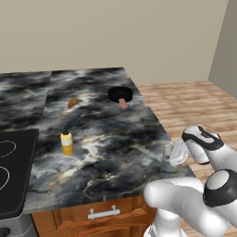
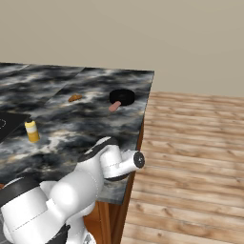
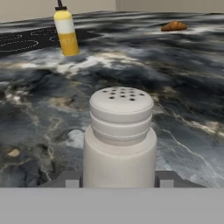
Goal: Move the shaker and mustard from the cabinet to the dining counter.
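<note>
The light-grey shaker (image 3: pixel 120 131) with its perforated round top fills the middle of the hand view, and my gripper (image 3: pixel 119 179) is shut on it, a dark fingertip (image 3: pixel 72 179) at each side. In the left base view the shaker (image 1: pixel 167 150) sits in the gripper (image 1: pixel 171 154) just over the right edge of the dining counter (image 1: pixel 115 139). I cannot tell whether its base touches the stone. The yellow mustard (image 1: pixel 67 143) stands upright on the counter far to the left, also seen as the mustard (image 2: pixel 32 131) and the mustard (image 3: pixel 66 33). The cabinet is under the counter.
A black bowl (image 1: pixel 120 94) with a pinkish piece (image 1: pixel 122 103) at its rim sits at the counter's far side. A small brown pastry (image 1: pixel 72 102) lies left of it. A black cooktop (image 1: pixel 11 171) takes the near left corner. Wooden floor (image 2: pixel 190 167) lies right of the counter.
</note>
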Controlling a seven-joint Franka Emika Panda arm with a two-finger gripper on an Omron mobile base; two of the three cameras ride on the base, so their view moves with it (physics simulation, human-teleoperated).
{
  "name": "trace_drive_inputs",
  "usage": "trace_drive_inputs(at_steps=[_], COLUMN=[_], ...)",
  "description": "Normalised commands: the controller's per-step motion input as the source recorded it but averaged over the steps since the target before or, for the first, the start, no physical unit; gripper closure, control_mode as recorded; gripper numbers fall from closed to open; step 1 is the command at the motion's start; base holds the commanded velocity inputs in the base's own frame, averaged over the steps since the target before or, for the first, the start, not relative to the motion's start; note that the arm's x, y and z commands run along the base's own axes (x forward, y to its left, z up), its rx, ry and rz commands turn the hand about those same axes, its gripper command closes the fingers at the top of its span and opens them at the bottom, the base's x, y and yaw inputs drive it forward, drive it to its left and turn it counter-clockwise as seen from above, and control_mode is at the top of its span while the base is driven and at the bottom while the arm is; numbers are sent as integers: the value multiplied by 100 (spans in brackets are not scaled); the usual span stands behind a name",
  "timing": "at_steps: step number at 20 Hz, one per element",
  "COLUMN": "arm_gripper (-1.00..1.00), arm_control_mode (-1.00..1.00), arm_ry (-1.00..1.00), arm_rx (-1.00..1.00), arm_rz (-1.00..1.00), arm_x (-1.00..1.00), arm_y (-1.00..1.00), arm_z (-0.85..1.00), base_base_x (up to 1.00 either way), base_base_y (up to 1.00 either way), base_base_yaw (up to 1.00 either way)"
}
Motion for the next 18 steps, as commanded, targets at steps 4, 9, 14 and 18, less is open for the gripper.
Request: trace_drive_inputs(at_steps=[4, 9, 14, 18], arm_gripper=[100, 100, 100, 100], arm_control_mode=[-100, -100, -100, -100], arm_ry=[0, 0, 0, 0], arm_rx=[10, 8, 2, 0], arm_rz=[0, 0, 0, 0], arm_x=[0, 0, 0, 0], arm_y=[0, 0, 0, 0], arm_z=[0, 0, -1, -4], base_base_x=[0, 0, 0, 0], base_base_y=[0, 0, 0, 0], base_base_yaw=[0, 0, 0, 0])
